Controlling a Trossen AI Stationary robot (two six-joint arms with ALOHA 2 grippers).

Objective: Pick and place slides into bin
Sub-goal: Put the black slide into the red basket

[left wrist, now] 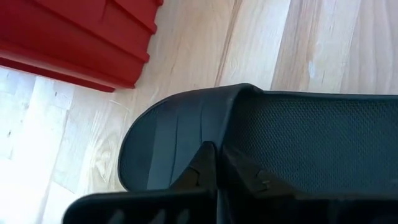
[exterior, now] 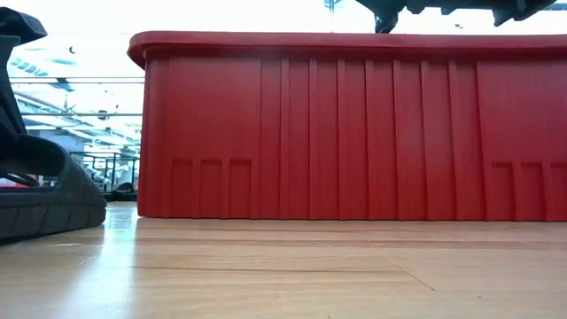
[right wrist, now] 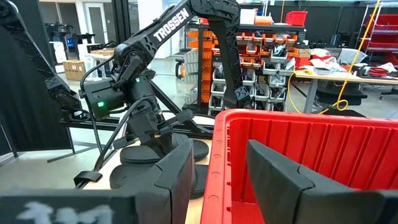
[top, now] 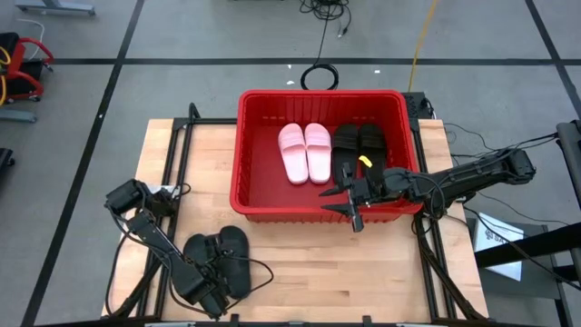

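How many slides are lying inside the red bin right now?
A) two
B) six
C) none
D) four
D: the high view shows two pale pink slides and two black slides side by side inside the bin, while another black pair sits on the table under the left gripper.

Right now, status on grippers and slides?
Left gripper shut on a black slide on the table. Right gripper open over bin. Four slides binned, two left. Nothing in the way.
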